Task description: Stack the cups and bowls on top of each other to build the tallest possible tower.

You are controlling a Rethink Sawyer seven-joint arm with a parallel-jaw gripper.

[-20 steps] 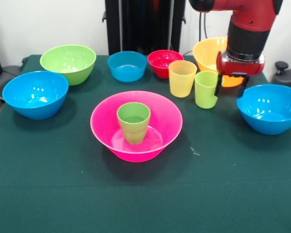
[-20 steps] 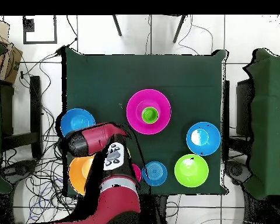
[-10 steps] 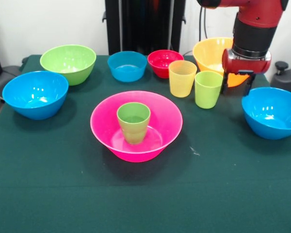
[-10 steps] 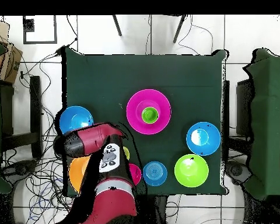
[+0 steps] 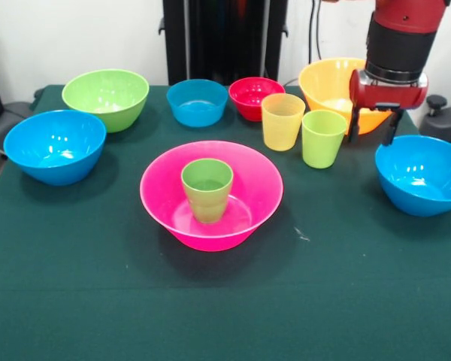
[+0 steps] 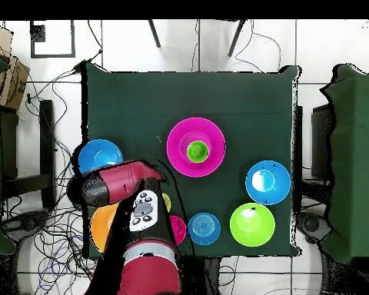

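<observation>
The green-covered table [image 5: 361, 301] is carrying all the ware in its far half and middle; the near strip in the front view is lying bare, and so is the broad band beyond the pink bowl in the overhead view.

The large pink bowl [image 5: 210, 194] is sitting near the table's middle with a green cup [image 5: 207, 188] standing upright inside it; this is the tower at present. In the overhead view the same pink bowl [image 6: 196, 147] is showing room on all sides.

Along the far edge in the front view, a large green bowl [image 5: 105, 98], a small blue bowl [image 5: 198, 101], a small red bowl [image 5: 255, 97] and a large orange bowl [image 5: 332, 84] are standing in a row. A medium blue bowl [image 5: 54, 146] is sitting close to the left edge, and another blue bowl [image 5: 422, 174] is sitting near the right edge. A yellow-orange cup [image 5: 283, 121] and a lime cup [image 5: 322, 138] are standing upright just beside each other, in front of the red and orange bowls.

No legible writing is visible.

The red and black arm [image 5: 399, 37] is coming down from the top right, wrist vertical. The pincer [image 5: 373, 126] is hanging open and empty, fingers pointing down, in front of the orange bowl, between the lime cup and the right blue bowl, clear of the table.
</observation>
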